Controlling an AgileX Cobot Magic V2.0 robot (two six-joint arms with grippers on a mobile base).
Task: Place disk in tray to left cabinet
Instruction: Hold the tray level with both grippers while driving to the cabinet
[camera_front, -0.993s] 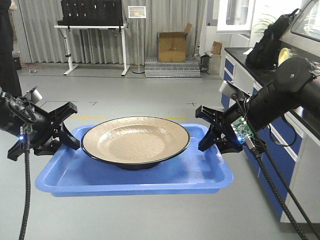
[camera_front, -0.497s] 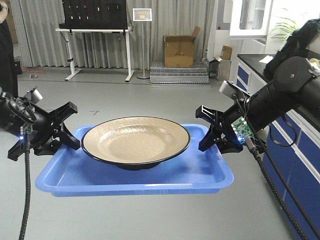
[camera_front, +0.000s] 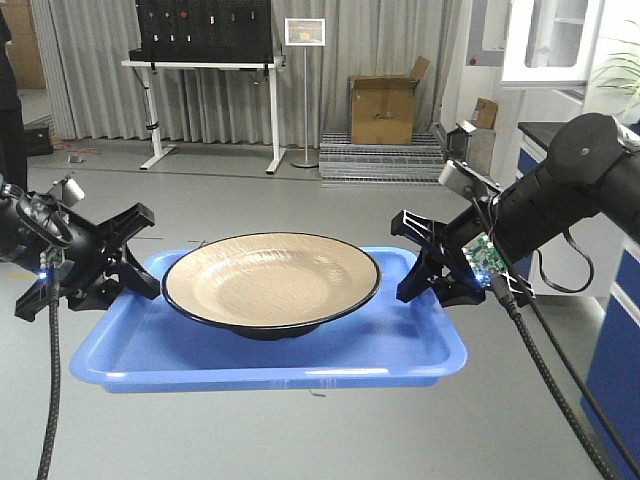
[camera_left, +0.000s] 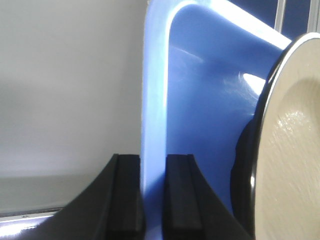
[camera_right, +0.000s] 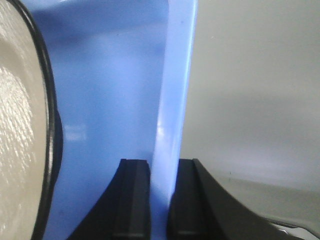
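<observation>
Front view: the blue tray (camera_front: 400, 345) is held up in the air, flat, over the grey floor (camera_front: 300, 440). The plate (camera_front: 270, 280) sits in the middle of the tray, right way up, and takes up most of it. My left gripper (camera_front: 140, 272) pinches the tray's left short edge. My right gripper (camera_front: 415, 275) pinches the tray's right short edge. The tray, the plate and both grippers sit at the same spot in the picture as a second ago. The room behind the tray has slid to the right. The cardboard box (camera_front: 385, 100) far behind the tray is now more to the right than before. The white desk (camera_front: 205, 65) far behind the tray has come further into view too. The blue counter (camera_front: 615, 340) to the right of the tray shows much less of itself now, and the black bag that lay on it is gone from view.

Left wrist view: the two black fingers (camera_left: 127, 195) of the left gripper (camera_left: 152, 165) press on the tray's (camera_left: 200, 75) rim, one on each side of it. The plate (camera_left: 290, 150) is inside the tray, just past the rim.

Right wrist view: the right gripper (camera_right: 162, 170) does the same. Its black fingers (camera_right: 132, 200) squeeze the tray's (camera_right: 110, 75) rim between them. The plate (camera_right: 20, 125) lies inside the tray, near that rim but not touching it.
</observation>
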